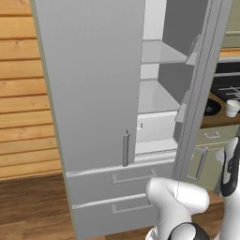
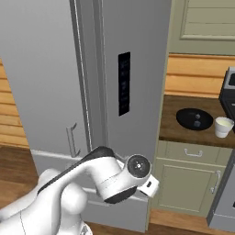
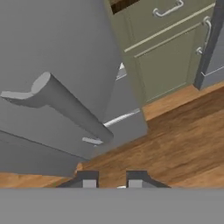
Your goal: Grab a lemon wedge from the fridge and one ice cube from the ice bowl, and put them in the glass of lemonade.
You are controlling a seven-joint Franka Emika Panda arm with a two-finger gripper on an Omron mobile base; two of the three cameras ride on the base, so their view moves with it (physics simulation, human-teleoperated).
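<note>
now gripper (image 3: 112,183) nearly shut, empty; fridge (image 1: 93,93) handle (image 3: 65,107) at 11 o'clock, long axis running toward 4.

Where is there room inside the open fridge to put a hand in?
The fridge has its right door swung open. Its white shelves look bare, so a hand could pass between the closed left door and the open one.

The fridge (image 2: 133,92) stands left of the tabletop (image 2: 174,124) — on it, the ice bowl (image 2: 194,119) sits just left of the glass of lemonade (image 2: 223,126).
</note>
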